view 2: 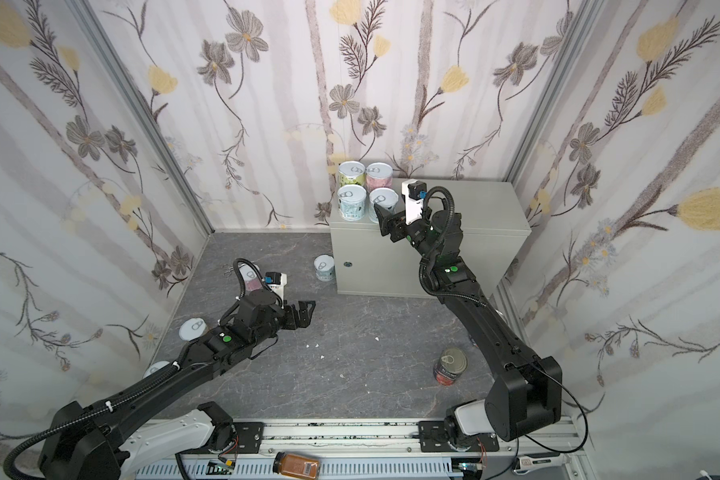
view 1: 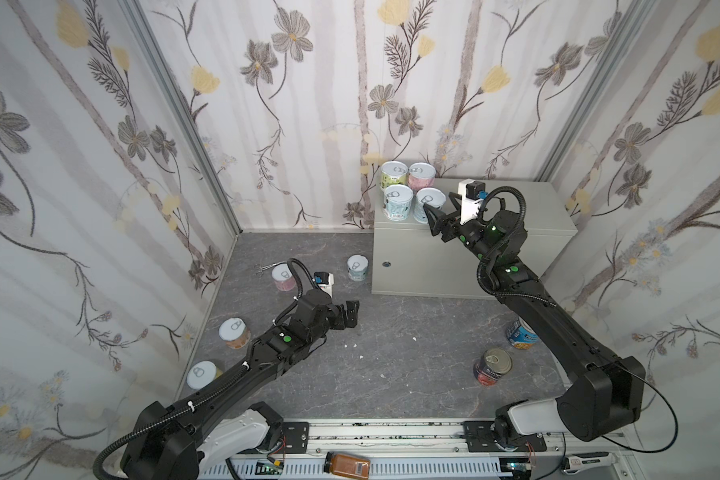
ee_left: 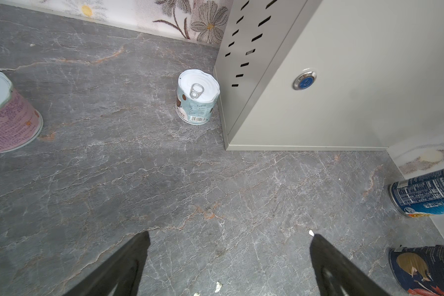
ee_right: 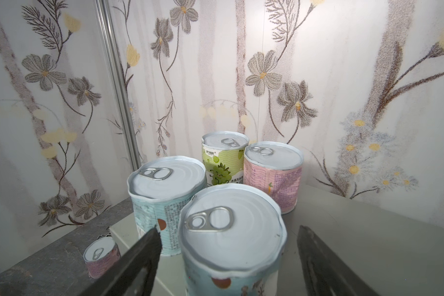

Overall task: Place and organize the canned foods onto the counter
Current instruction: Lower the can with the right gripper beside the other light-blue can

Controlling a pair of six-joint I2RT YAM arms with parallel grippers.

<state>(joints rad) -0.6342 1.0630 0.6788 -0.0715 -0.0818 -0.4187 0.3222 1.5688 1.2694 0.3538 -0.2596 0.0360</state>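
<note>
Several pastel cans stand grouped at the back left corner of the light-grey counter. My right gripper is open around the nearest teal can, with a gap on each side of it; in a top view the right gripper is at that can. Beside it stand a second teal can, a green one and a pink one. My left gripper hangs open and empty over the floor. Ahead of it a teal can stands by the counter's corner.
More cans stand on the dark marbled floor: pink, orange-labelled, one under the left arm, tomato-labelled and blue. Small scissors lie near the back. An amber jar lies on the front rail.
</note>
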